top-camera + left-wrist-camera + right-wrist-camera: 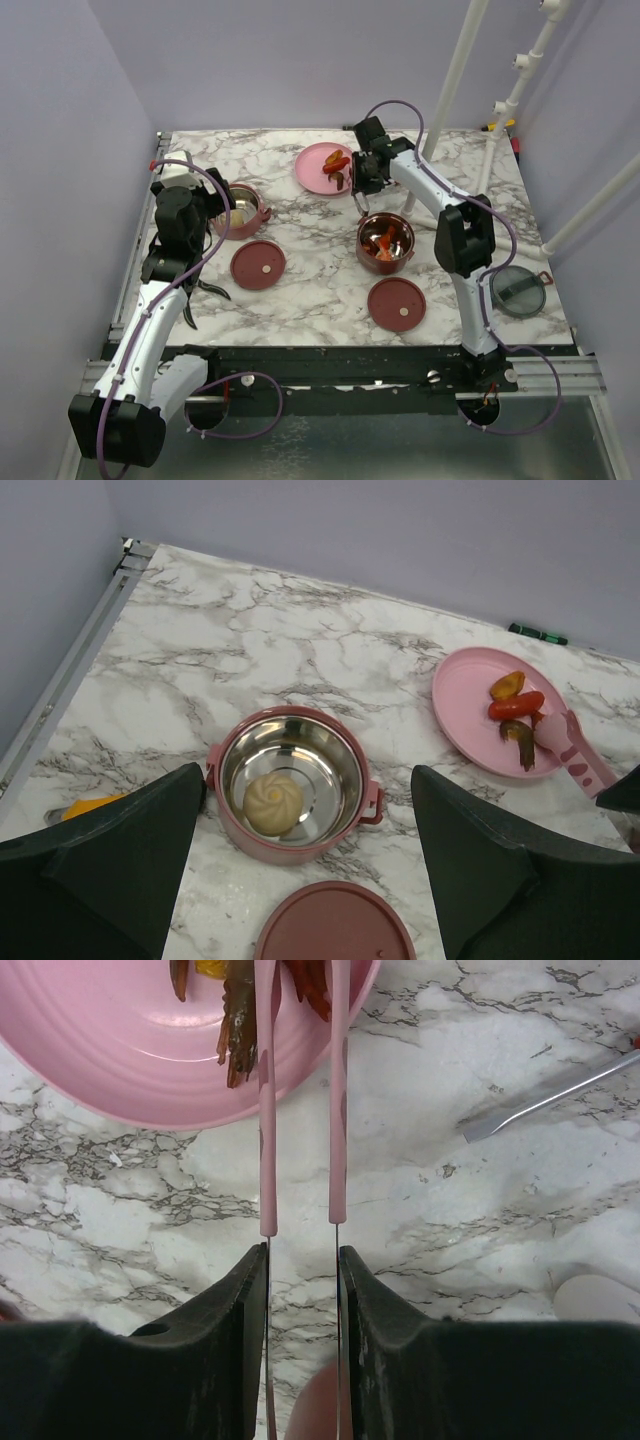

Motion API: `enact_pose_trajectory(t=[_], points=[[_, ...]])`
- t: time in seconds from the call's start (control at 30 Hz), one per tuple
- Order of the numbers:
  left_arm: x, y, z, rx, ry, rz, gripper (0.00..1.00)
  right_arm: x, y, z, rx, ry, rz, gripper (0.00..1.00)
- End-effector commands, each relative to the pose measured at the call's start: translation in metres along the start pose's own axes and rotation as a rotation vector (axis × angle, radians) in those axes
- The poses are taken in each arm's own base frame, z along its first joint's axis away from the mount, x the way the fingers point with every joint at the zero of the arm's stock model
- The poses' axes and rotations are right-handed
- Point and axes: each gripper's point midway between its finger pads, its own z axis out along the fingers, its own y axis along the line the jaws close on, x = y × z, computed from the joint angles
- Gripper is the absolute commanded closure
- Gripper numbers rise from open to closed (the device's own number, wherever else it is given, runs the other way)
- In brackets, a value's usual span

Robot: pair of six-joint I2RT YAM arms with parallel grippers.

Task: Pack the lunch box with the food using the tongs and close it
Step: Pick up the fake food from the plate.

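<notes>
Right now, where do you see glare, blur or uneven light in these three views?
Top view: soft even light, the food on the pink plate small but clear enough to make out. Left wrist view: bright reflections in the steel bowl, the cream ball sharp. Right wrist view: tongs and plate sharp, right hand dark with little detail, a pink blur low between its fingers out of focus.
</notes>
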Motion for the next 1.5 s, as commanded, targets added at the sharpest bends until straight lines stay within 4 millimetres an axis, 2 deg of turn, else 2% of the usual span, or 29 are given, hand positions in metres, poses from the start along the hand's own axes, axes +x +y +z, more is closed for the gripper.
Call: enact_pose_trajectory(t=[0.0, 0.1, 0.2, 0.33, 0.6, 0.8, 0.9, 1.07, 1.23, 1.33, 1.47], points=[[-0.005, -0.002, -0.004, 0.013, -0.024, 0.009, 0.14, 0.006, -0.001, 0.01, -0.004, 0.04, -0.008, 0.68], [-0.005, -0.002, -0.004, 0.014, -0.025, 0.009, 0.13, 0.004, -0.001, 0.011, -0.007, 0.036, -0.008, 0.71], [-0.006, -0.002, -0.005, 0.013, -0.027, 0.011, 0.13, 0.0, 0.001, 0.008, -0.013, 0.024, -0.006, 0.81], [-0.005, -0.002, -0.005, 0.012, -0.026, 0.01, 0.13, -0.008, 0.004, -0.003, -0.03, -0.005, -0.006, 0.83], [-0.004, -0.001, -0.003, 0.01, -0.021, 0.012, 0.13, -0.036, 0.015, -0.047, -0.087, -0.117, -0.013, 0.84], [-0.003, -0.001, -0.003, 0.006, -0.02, 0.015, 0.14, -0.047, 0.019, -0.076, -0.115, -0.183, -0.012, 0.84], [-0.003, 0.0, -0.003, 0.002, -0.019, 0.016, 0.14, -0.047, 0.033, -0.089, -0.196, -0.189, -0.028, 0.85], [-0.001, 0.0, -0.002, -0.001, -0.015, 0.016, 0.14, -0.042, 0.068, -0.114, -0.349, -0.228, -0.09, 0.85], [0.0, 0.001, 0.0, -0.002, -0.01, 0.017, 0.13, -0.033, 0.101, -0.13, -0.423, -0.246, -0.165, 0.84], [0.001, 0.001, 0.0, -0.004, -0.008, 0.015, 0.14, -0.023, 0.13, -0.139, -0.499, -0.243, -0.205, 0.84], [0.003, 0.001, 0.001, -0.007, -0.002, 0.018, 0.13, -0.003, 0.179, -0.148, -0.614, -0.225, -0.278, 0.84]])
